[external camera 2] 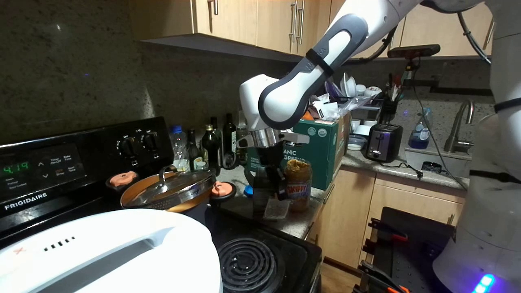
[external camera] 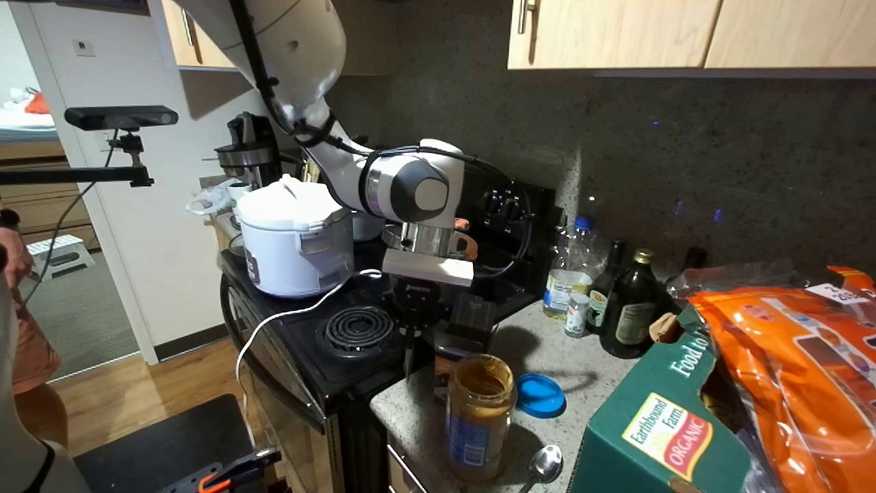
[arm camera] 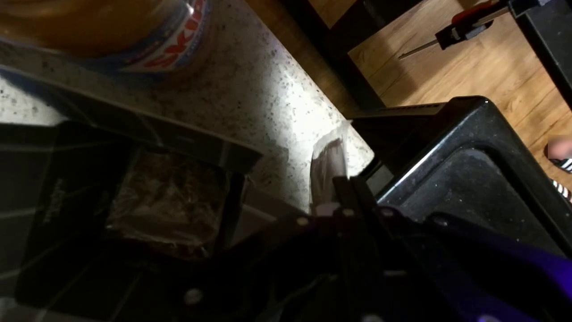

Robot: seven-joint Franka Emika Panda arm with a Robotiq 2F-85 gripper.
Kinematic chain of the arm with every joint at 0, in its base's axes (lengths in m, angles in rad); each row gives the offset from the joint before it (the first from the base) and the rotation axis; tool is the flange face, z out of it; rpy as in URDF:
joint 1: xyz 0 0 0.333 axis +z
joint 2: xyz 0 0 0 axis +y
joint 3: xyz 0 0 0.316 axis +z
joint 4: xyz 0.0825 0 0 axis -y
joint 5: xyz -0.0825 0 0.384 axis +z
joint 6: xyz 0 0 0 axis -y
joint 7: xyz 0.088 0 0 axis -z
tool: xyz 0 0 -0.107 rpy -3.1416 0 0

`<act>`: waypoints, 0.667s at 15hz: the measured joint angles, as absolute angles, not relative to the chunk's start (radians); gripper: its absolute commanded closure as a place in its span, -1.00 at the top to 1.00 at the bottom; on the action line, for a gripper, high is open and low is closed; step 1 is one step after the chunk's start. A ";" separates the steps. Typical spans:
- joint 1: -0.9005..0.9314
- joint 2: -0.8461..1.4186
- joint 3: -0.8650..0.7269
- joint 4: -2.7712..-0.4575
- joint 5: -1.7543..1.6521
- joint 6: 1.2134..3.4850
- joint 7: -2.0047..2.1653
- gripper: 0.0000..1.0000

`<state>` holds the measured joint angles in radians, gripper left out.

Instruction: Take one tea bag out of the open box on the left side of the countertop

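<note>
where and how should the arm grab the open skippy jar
Grip the jar by its body, below the rim, probably coming in level from the front edge of the countertop. It stands upright, its round wall offers opposing faces, and the rim looks smeared. The open box stands close by toward the stove. The gripper should first set down its packet.

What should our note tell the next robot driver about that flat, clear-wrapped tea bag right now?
The black two-finger gripper is shut on the clear-wrapped tea bag.
The small dark cardboard box stands open on the grey speckled countertop; at least one more clear-wrapped packet shows inside.
Done: the tea bag is out of the box.
Left: taking it out looks finished; perhaps lay it down gently; no spot is named.
</note>
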<state>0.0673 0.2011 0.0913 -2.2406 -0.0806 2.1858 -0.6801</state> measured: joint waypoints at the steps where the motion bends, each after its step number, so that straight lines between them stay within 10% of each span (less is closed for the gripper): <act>1: 0.066 0.212 0.091 -2.237 -0.089 2.201 -0.680 -0.92; 10: 0.061 0.324 0.091 -2.154 -0.154 2.251 -0.680 -0.92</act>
